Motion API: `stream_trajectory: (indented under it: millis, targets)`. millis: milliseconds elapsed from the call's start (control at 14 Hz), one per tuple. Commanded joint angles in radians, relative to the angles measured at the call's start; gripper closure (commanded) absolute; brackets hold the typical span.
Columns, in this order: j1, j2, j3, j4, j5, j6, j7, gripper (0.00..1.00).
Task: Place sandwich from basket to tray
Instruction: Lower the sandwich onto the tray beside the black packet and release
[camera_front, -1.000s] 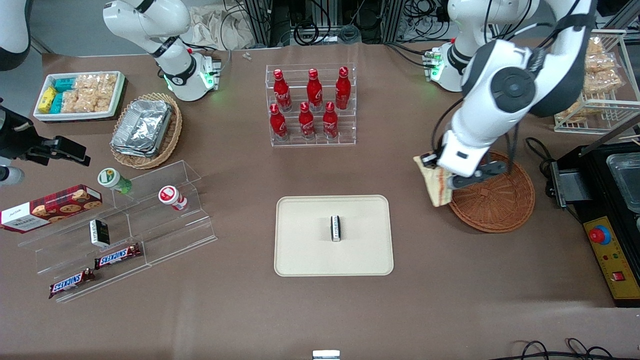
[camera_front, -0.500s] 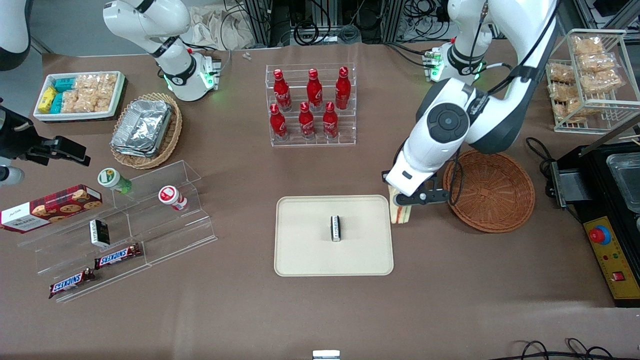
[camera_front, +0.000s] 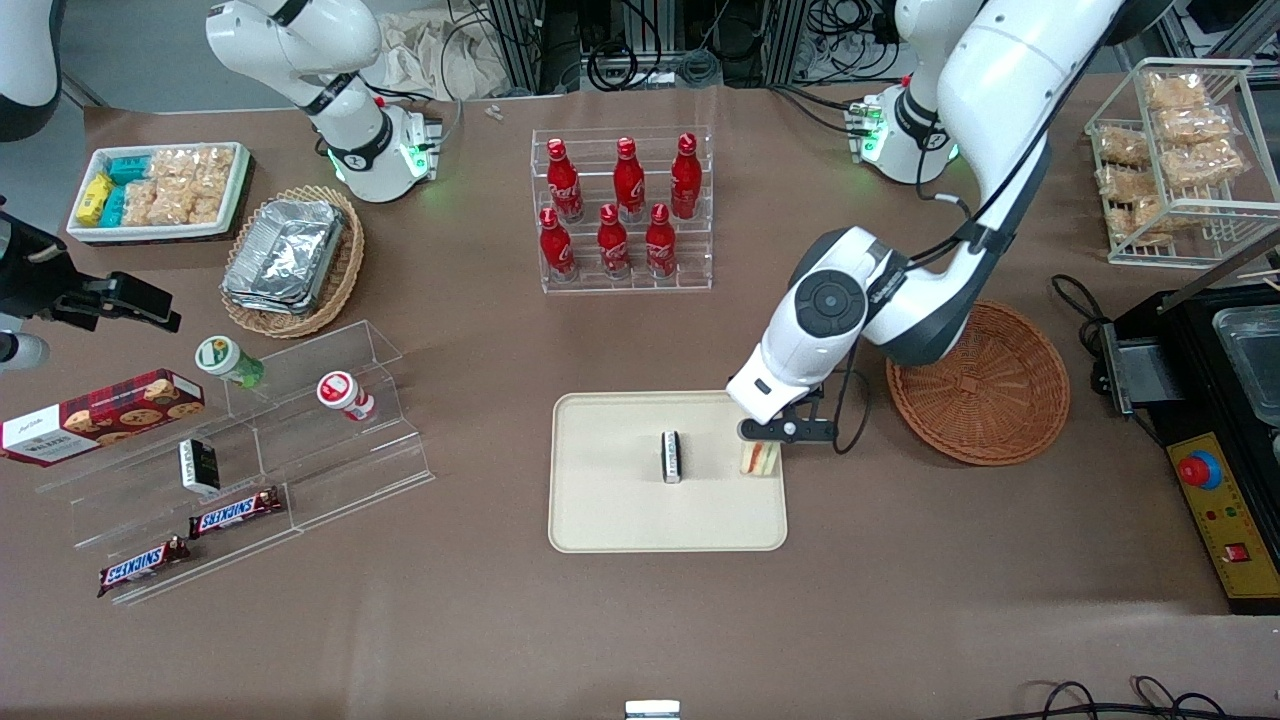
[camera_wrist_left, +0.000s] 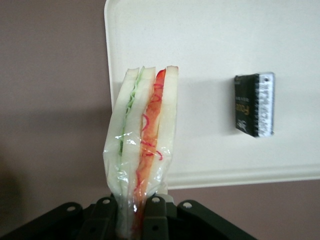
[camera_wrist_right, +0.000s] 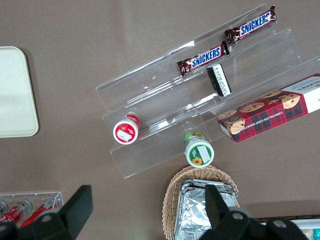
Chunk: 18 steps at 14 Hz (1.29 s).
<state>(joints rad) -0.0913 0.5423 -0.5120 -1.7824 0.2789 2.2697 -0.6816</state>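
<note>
1. Front view: pincer over the tray, at the edge nearest the working arm's end of the desk, pinching the sandwich.
2. Sandwich hanging cut side toward the front camera, wrapped in clear film, above the tray's surface; contact with the tray cannot be told.
3. Left wrist view: sandwich clamped at one end between the pincer's fingers, green and red filling layers between pale bread slices.
4. Small dark packet lying near the tray's middle, just beside the sandwich; white print on it, too small to read with certainty.
5. Basket on the desk, toward the working arm's end, well apart from the tray, holding nothing visible.
6. Right wrist view: two bars marked "SNICKERS" on a clear stepped stand.
7. Red bottles in a clear rack, farther from the front camera than the tray.
</note>
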Motion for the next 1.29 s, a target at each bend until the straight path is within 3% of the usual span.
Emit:
stream_trajectory:
  millis: [0, 286, 357, 429, 500, 714, 857, 1214]
  targets:
    - [0.001, 0.082, -0.005, 0.046, 0.101, 0.03, -0.071, 1.0]
    - [0.001, 0.155, -0.005, 0.09, 0.154, 0.05, -0.099, 1.0]
    - [0.001, 0.157, -0.005, 0.096, 0.157, 0.053, -0.101, 0.78]
    - [0.001, 0.159, -0.005, 0.097, 0.158, 0.054, -0.098, 0.22]
    - [-0.001, 0.163, -0.005, 0.097, 0.161, 0.059, -0.095, 0.0]
    - [0.005, 0.144, -0.006, 0.089, 0.169, 0.056, -0.101, 0.0]
    - [0.008, 0.046, -0.007, 0.06, 0.152, 0.028, -0.107, 0.0]
    - [0.005, -0.198, -0.007, 0.061, -0.031, -0.191, -0.098, 0.0]
